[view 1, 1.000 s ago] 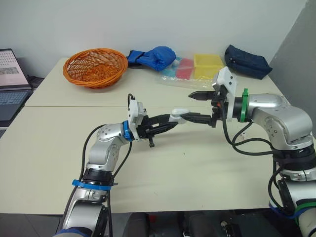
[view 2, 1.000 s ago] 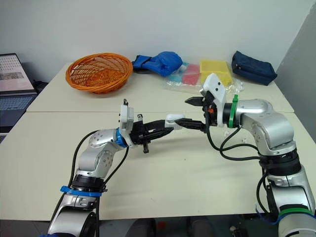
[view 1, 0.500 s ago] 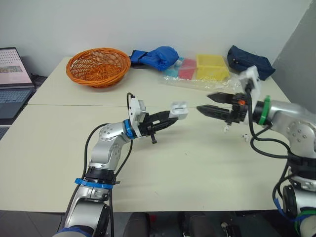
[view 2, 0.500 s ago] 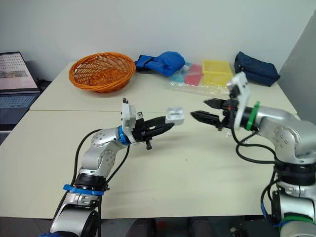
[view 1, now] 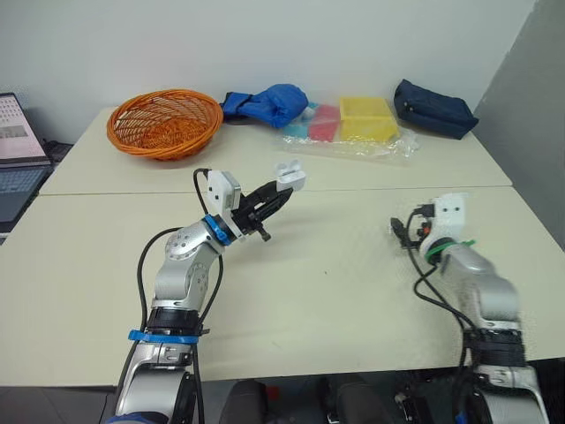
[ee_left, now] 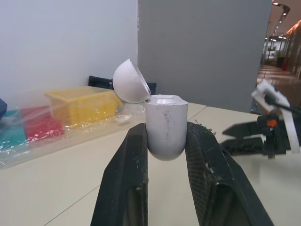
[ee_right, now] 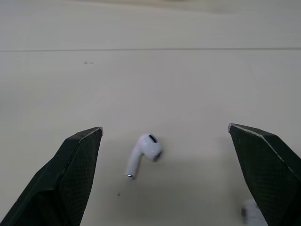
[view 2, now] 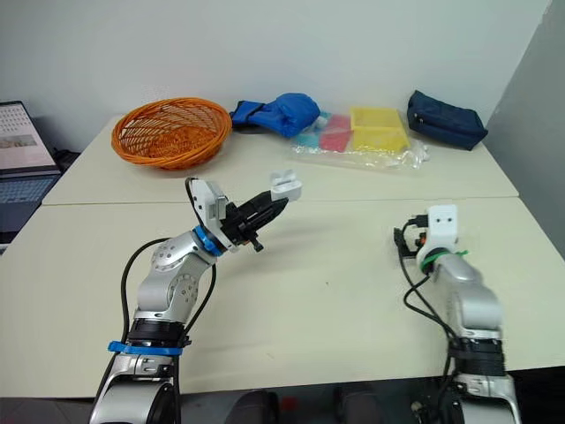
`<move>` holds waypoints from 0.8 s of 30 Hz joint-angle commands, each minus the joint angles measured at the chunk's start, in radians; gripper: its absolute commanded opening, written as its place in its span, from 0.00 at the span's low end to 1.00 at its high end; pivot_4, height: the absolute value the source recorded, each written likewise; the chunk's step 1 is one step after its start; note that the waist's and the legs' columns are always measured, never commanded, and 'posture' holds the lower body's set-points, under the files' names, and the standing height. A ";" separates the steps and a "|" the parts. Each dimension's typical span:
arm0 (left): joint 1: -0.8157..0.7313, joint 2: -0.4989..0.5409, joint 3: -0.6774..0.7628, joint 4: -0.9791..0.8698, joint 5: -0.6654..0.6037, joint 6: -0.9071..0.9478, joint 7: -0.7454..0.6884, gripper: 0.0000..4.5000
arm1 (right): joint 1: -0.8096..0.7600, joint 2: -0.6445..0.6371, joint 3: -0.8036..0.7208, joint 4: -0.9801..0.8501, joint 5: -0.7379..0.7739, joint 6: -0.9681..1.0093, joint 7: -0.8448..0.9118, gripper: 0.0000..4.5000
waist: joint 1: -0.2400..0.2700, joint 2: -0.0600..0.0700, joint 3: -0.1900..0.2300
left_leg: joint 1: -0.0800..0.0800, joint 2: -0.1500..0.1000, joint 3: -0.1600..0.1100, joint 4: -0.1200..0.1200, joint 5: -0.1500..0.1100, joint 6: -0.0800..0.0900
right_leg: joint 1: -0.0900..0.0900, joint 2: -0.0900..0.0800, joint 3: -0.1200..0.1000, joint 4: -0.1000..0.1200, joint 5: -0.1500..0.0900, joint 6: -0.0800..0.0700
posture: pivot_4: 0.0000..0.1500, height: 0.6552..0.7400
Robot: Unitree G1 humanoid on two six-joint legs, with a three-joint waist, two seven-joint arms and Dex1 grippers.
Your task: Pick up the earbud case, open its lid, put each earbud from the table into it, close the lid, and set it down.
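R gripper (ee_right: 164, 128) is spread wide; an earbud (ee_right: 143, 153) is framed between its fingers, off-centre, stem across the closing line. The earbud case (ee_left: 166, 113), lid (ee_left: 130, 81) up, is clamped by L gripper (ee_left: 167, 126).

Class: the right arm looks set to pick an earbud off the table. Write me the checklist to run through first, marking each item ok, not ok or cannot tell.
1. Lid open: ok, tipped back off the earbud case.
2. Case held securely: ok, left gripper jaws shut on its sides, case upright.
3. Right gripper ready: ok, jaws wide apart.
4. Earbud lined up: ok, lying on the table between those jaws, nearer one of them.
5. Case sockets free: cannot tell, its inside is hidden.
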 commanded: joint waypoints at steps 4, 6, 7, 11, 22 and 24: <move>-0.026 0.009 0.004 -0.051 0.001 -0.018 0.023 0.17 | -0.040 0.042 -0.003 0.056 -0.048 -0.098 -0.072 1.00 | 0.012 0.000 0.000 | -0.001 0.000 0.002 0.000 0.000 0.000 | 0.000 -0.001 0.001 -0.002 0.000 0.001 | 1.00 1.00; -0.022 0.009 0.001 -0.063 -0.001 -0.012 0.028 0.17 | -0.040 0.059 -0.003 0.067 -0.049 -0.096 -0.082 1.00 | 0.013 0.000 0.000 | -0.001 0.000 0.002 -0.001 0.000 0.000 | 0.000 -0.001 0.000 -0.002 0.000 0.001 | 1.00 1.00; -0.021 0.009 0.000 -0.067 -0.001 -0.011 0.029 0.17 | -0.040 0.064 -0.004 0.071 -0.049 -0.096 -0.086 1.00 | 0.013 0.000 0.000 | -0.001 0.000 0.001 -0.001 0.000 0.000 | 0.000 -0.001 0.000 -0.002 0.000 0.001 | 1.00 1.00; -0.013 0.021 0.003 -0.077 -0.003 -0.008 0.029 0.17 | -0.011 0.092 0.026 0.039 -0.051 -0.087 -0.079 0.92 | 0.013 0.000 0.000 | -0.001 0.000 0.001 -0.001 0.000 0.000 | 0.000 -0.001 0.000 -0.001 0.000 0.001 | 1.00 1.00; -0.030 0.030 0.009 -0.063 -0.001 -0.025 0.035 0.17 | 0.005 0.129 0.017 0.060 -0.063 -0.086 -0.087 0.10 | 0.005 0.000 0.000 | 0.001 0.001 0.001 -0.001 0.000 0.000 | 0.000 0.000 0.000 -0.001 0.000 0.001 | 1.00 1.00; -0.031 0.029 0.006 -0.063 0.000 -0.025 0.033 0.17 | -0.016 0.111 0.015 0.093 -0.067 -0.106 -0.067 0.10 | 0.004 0.000 0.000 | 0.001 0.001 0.001 0.000 0.000 0.000 | 0.000 0.000 0.000 -0.001 0.000 0.001 | 1.00 1.00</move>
